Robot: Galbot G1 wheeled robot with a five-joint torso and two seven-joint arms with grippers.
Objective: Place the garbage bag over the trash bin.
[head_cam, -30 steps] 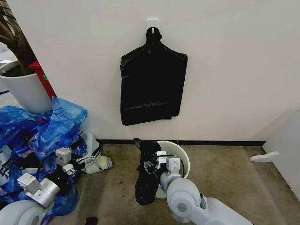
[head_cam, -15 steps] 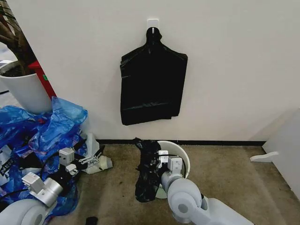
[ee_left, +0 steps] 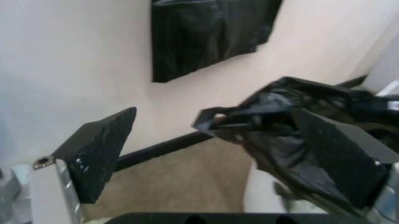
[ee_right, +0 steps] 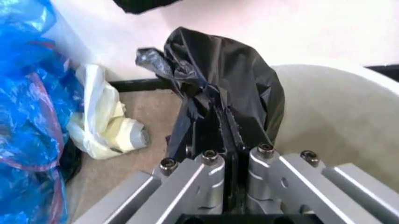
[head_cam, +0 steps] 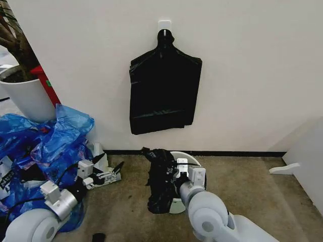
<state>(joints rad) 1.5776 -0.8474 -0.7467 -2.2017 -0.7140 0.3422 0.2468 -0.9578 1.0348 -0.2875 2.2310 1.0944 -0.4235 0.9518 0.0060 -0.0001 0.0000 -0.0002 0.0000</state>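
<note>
Carpet floor (head_cam: 252, 186) runs along a pale wall, and the trash bin (head_cam: 194, 164) stands on it just below centre of the head view, close to the skirting. Its cream rim shows at about 1 o'clock from the right gripper (head_cam: 174, 174), whose arm rises from the bottom edge at 5 o'clock. That gripper's fingers are pressed together on the garbage bag (head_cam: 160, 184); in the right wrist view the black film (ee_right: 218, 79) is pinched between the closed metal fingers, bunched up over the near rim of the bin (ee_right: 337, 121). From the pinch, the bag hangs down the outside of the bin, at its 9 o'clock side, in a crumpled column reaching the floor.

The left gripper (head_cam: 108, 174) sits at 9 o'clock from the bin, a little apart from the bag, with its fingers spread; the left wrist view shows the two ribbed pads (ee_left: 103, 149) wide apart, with the bag's crumpled top (ee_left: 274, 116) ahead of them, nearer one pad.

A flat black bundle (head_cam: 162, 91) hangs on the wall at 12 o'clock above the bin. Blue plastic bags (head_cam: 45, 146) are heaped at 9 o'clock, with a white plant pot (head_cam: 25, 98) at 10 o'clock.
</note>
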